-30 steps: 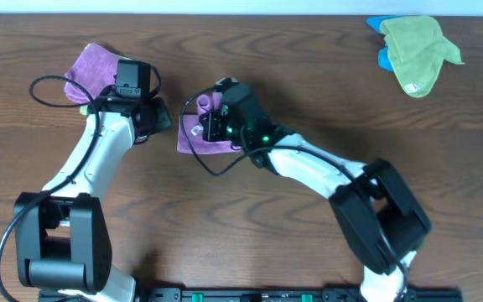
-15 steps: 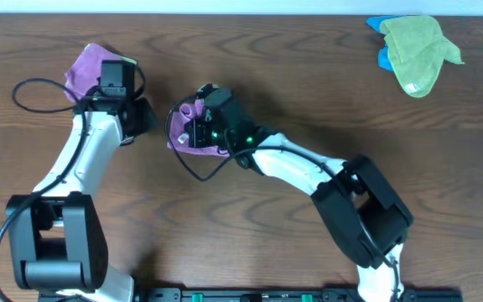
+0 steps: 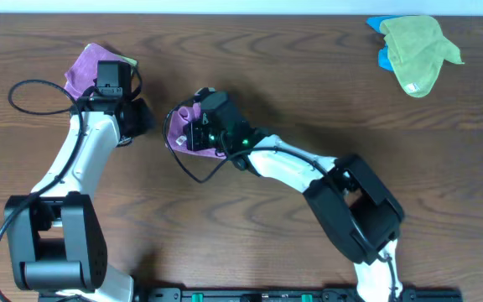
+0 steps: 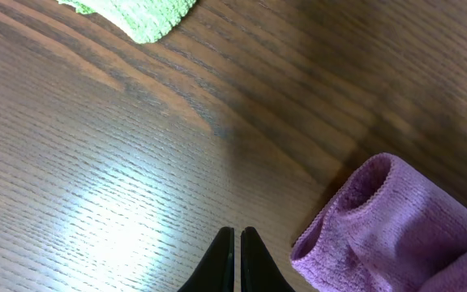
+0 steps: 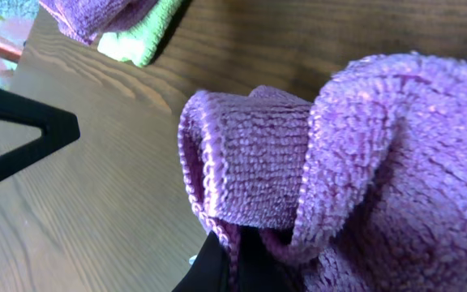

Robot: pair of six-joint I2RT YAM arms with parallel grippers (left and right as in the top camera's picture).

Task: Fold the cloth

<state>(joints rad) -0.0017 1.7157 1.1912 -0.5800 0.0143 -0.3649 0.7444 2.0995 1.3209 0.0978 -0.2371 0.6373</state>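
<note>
A small purple cloth (image 3: 180, 132) lies bunched left of the table's centre. My right gripper (image 3: 193, 127) is over it and shut on its hemmed edge, as the right wrist view (image 5: 235, 251) shows, with the purple cloth (image 5: 339, 146) folded up over the jaws. My left gripper (image 3: 137, 117) is just left of the cloth, apart from it. In the left wrist view its jaws (image 4: 236, 243) are shut and empty above bare wood, with the purple cloth (image 4: 396, 231) to their right.
A second purple cloth (image 3: 82, 69) lies over a green one at the back left, behind the left gripper; the green edge (image 4: 140, 12) shows in the left wrist view. A green cloth (image 3: 418, 50) on a blue one (image 3: 376, 25) lies at the back right.
My right gripper has dragged the purple cloth to the left. My left gripper has drawn back to the left, away from the cloth.
</note>
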